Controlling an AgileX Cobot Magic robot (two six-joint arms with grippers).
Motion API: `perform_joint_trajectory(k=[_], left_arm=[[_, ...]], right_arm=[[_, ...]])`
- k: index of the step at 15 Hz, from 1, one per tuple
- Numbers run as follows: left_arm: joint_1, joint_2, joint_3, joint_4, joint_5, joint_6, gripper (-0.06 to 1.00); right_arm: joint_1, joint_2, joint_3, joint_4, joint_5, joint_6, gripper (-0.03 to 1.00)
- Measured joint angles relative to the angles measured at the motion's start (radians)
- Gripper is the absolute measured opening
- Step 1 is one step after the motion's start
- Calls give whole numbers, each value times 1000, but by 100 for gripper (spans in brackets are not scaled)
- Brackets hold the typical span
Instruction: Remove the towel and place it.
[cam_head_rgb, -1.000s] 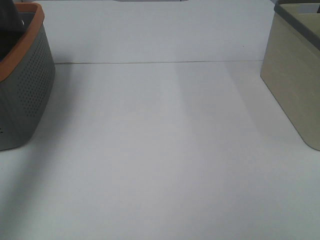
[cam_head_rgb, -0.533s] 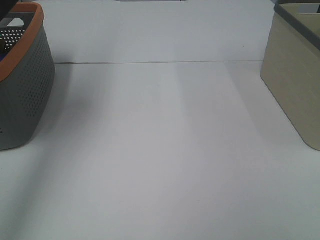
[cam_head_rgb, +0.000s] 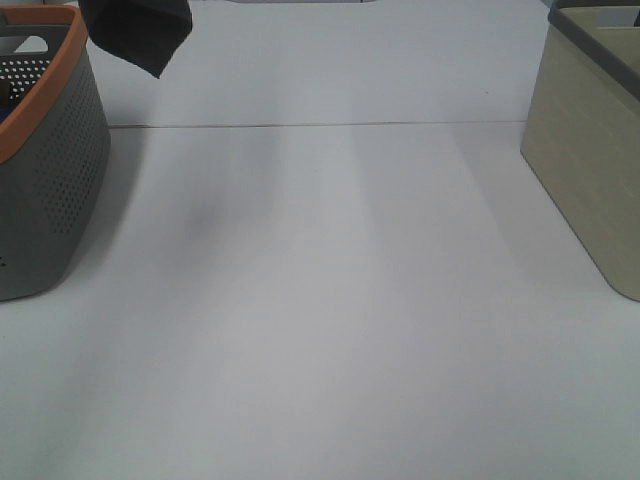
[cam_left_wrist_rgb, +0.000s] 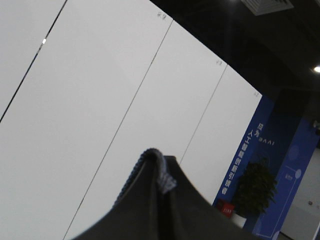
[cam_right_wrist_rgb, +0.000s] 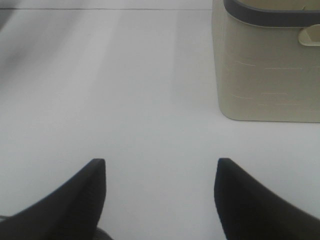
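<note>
The towel (cam_head_rgb: 135, 35) is up in the air at the far left of the bench (cam_head_rgb: 330, 300). It is just beside the orange rim of the grey basket (cam_head_rgb: 50, 170) and does not touch it. We see only its lower part, which hangs down with one corner pointing at the bench.

In the left wrist view, the shut dark fingers show, blurred, at the bottom middle, with a bit of cloth at their tips. We cannot see the left gripper in the head view. Because the towel hangs with nothing under it, we think the left gripper is pinching it with its fingertips.

The right gripper (cam_right_wrist_rgb: 160, 195) has its two fingers spread wide with nothing between them. It sits low over the bench near the beige bin (cam_head_rgb: 590, 170), well apart from the towel.

So the left arm is the one with the towel. The bare bench lies below the towel and toward the middle. We think the next move is to bring the towel that way and down.
</note>
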Motion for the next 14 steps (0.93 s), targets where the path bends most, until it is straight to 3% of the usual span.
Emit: perform_joint_trajectory(k=[4, 7, 12, 14], left_arm=[[-127, 49, 18, 16, 110, 46, 0], [-205, 73, 20, 20, 133, 147, 0], [-297, 115, 44, 19, 234, 272, 0], [-311, 117, 113, 18, 205, 278, 0]], right_arm=[[0, 0, 0, 6, 0, 0, 64], [0, 36, -4, 72, -10, -37, 64], [0, 253, -19, 323, -282, -227, 62], [0, 361, -19, 458, -317, -344, 62]])
